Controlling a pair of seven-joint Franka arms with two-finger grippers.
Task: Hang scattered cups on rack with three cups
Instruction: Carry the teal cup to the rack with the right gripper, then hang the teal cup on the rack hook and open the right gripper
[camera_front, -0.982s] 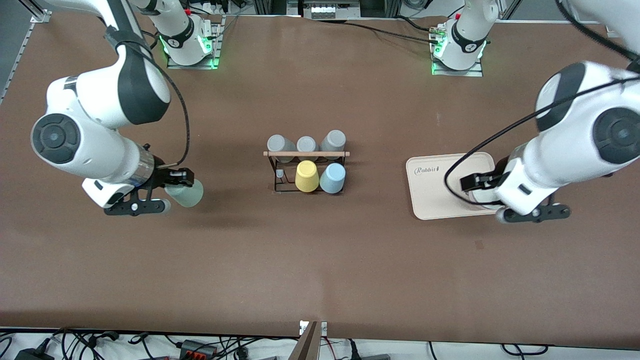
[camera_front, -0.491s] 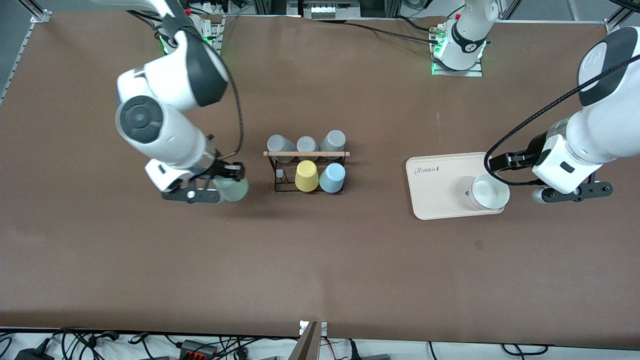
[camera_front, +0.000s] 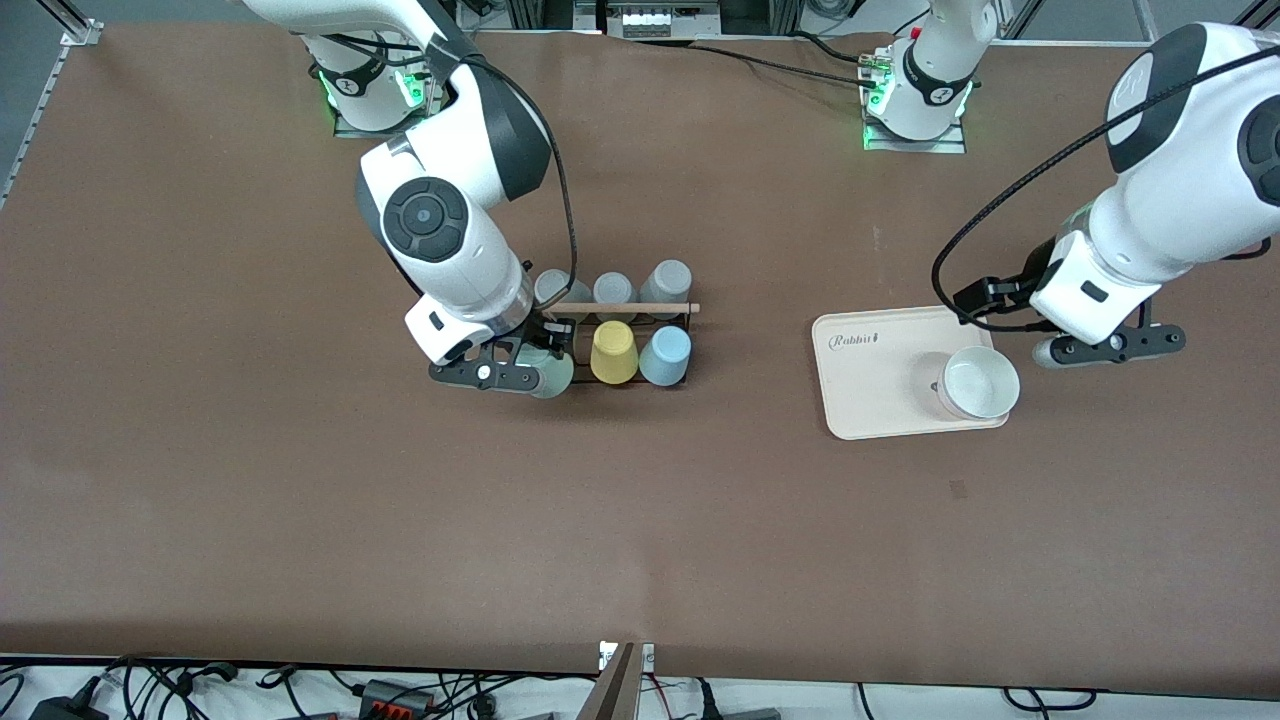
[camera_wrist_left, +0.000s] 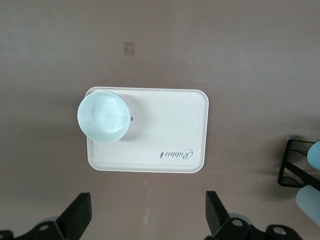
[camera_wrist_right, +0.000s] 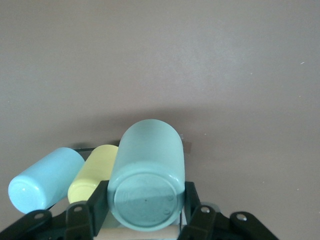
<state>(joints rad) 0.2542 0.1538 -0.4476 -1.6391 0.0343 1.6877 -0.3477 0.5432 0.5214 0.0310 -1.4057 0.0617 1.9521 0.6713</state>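
My right gripper is shut on the pale sage-green cup and holds it over the rack's free peg, at the end toward the right arm's side, beside the yellow cup. In the right wrist view the fingers clamp the green cup by its base. The light blue cup hangs on the rack next to the yellow one; it also shows in the right wrist view. Three grey cups hang on the rack's row farther from the camera. My left gripper is open and empty, up beside the tray.
A beige tray lies toward the left arm's end, with a white bowl on it. In the left wrist view the tray and the bowl show below the open fingers.
My right arm has carried the green cup from the right arm's end of the table to the rack. My left gripper has risen off the bowl and moved away from the tray.
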